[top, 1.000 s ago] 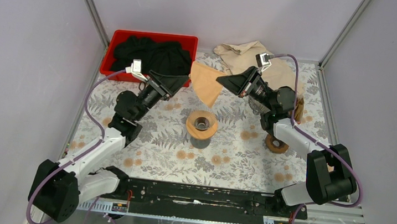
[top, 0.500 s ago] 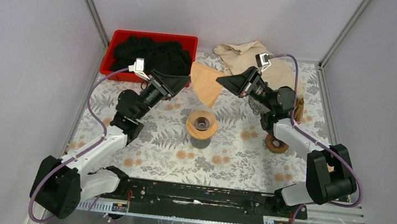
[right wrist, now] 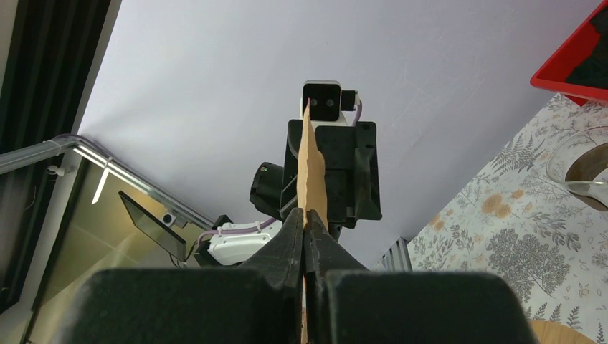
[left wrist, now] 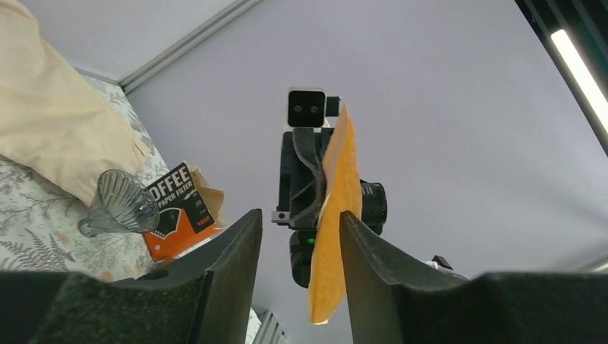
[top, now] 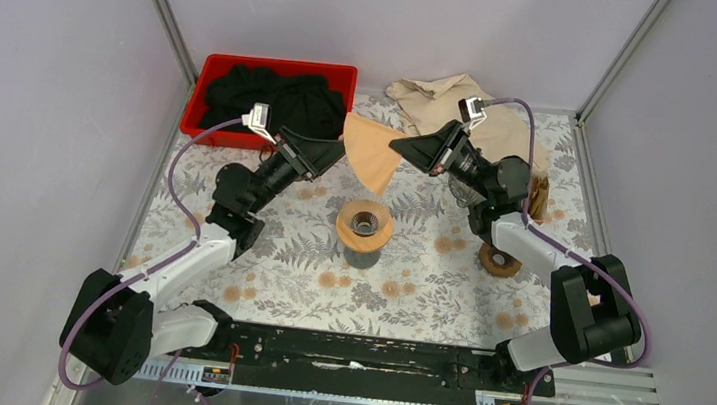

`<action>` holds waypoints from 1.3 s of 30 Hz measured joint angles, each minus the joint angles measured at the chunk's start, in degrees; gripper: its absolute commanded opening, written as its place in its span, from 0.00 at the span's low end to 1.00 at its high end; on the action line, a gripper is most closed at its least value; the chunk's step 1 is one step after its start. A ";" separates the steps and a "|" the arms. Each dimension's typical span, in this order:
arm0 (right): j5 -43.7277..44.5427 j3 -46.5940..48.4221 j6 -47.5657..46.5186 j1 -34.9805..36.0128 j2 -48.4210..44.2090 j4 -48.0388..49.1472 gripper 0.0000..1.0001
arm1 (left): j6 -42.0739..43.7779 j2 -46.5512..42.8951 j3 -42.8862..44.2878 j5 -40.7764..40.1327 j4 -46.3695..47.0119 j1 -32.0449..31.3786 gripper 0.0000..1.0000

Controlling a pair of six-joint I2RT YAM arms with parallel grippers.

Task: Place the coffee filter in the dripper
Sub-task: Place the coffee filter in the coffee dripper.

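Observation:
My right gripper (top: 397, 146) is shut on the orange-tan paper coffee filter (top: 372, 154) and holds it in the air above the table's far middle. In the right wrist view the shut gripper (right wrist: 305, 218) pinches the filter (right wrist: 312, 172) edge-on. My left gripper (top: 339, 147) is open, with its tips at the filter's left edge. In the left wrist view the gripper (left wrist: 300, 222) stands apart, and the filter (left wrist: 337, 193) hangs close to the right finger (left wrist: 373, 265). The dripper (top: 364, 225), a wood-collared cone on a dark base, stands below the filter.
A red bin (top: 217, 72) of black cloth is at the back left. A beige cloth (top: 446, 101) is at the back right. A coffee filter box (left wrist: 179, 208) and a glass funnel (left wrist: 118, 201) are on the right. A wooden ring (top: 499, 261) lies near the right arm.
My left arm has moved up and right, bringing its open jaws to the filter's left edge. My right gripper has kept hold of the filter and barely moved.

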 measured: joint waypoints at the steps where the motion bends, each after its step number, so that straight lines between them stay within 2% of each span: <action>1: 0.00 0.00 0.13 0.00 0.22 0.28 0.00 | -0.07 0.15 0.00 0.17 0.55 -0.24 0.48; 13: 0.00 0.00 1.38 0.00 0.72 2.25 0.00 | 0.26 0.26 -0.04 0.81 2.64 -2.84 0.26; 19: 0.00 0.00 1.38 0.00 0.79 2.40 0.06 | 1.66 -1.25 -0.42 0.50 1.66 -3.32 0.07; 22: -0.07 -0.02 1.25 0.00 0.87 2.10 0.18 | 3.39 -2.69 -0.39 -0.15 -0.76 -3.37 0.00; 25: -0.04 -0.11 0.15 0.11 0.87 1.31 0.37 | 5.95 -4.79 -0.17 -1.31 -5.51 -3.56 0.00; 28: 0.02 -0.28 -1.68 0.09 0.83 -0.94 0.50 | 9.16 -7.19 1.03 -2.93 -11.80 -3.61 0.00; 35: 0.17 -0.96 -8.87 0.11 -1.03 -10.36 0.59 | 17.66 -11.17 6.88 -6.69 -27.80 -3.61 0.00; 39: 1.05 -0.81 -16.06 0.11 -4.55 -20.26 0.63 | 23.45 -11.06 12.96 -8.57 -38.56 -3.61 0.00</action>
